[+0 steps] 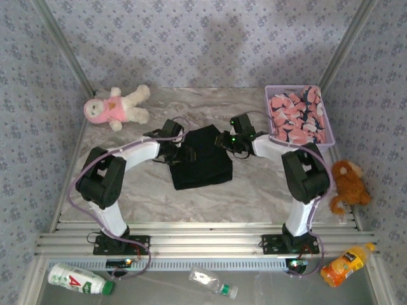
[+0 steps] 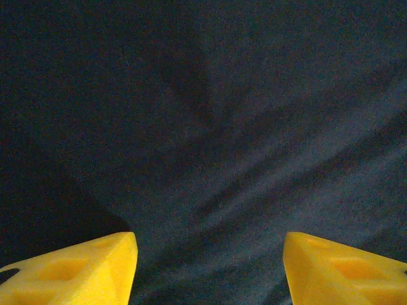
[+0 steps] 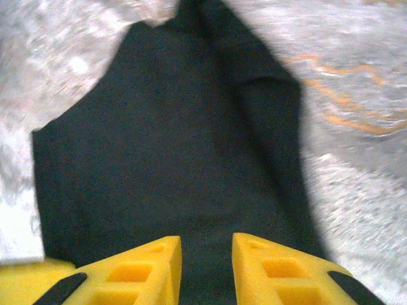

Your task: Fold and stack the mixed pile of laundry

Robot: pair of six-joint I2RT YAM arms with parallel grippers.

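Note:
The black T-shirt lies folded into a rough rectangle in the middle of the marble table. My left gripper is at its left edge; in the left wrist view its yellow fingers stand wide apart, open, just over the dark cloth. My right gripper is at the shirt's far right corner. Its jaws show a narrow gap, with the shirt lying flat beneath. The pink printed garment sits bunched in the lavender basket at the back right.
A pink-and-white plush toy lies at the back left. A brown plush sits off the table's right edge. Below the front rail lie a green-and-white bottle, a clear bottle and an orange juice bottle.

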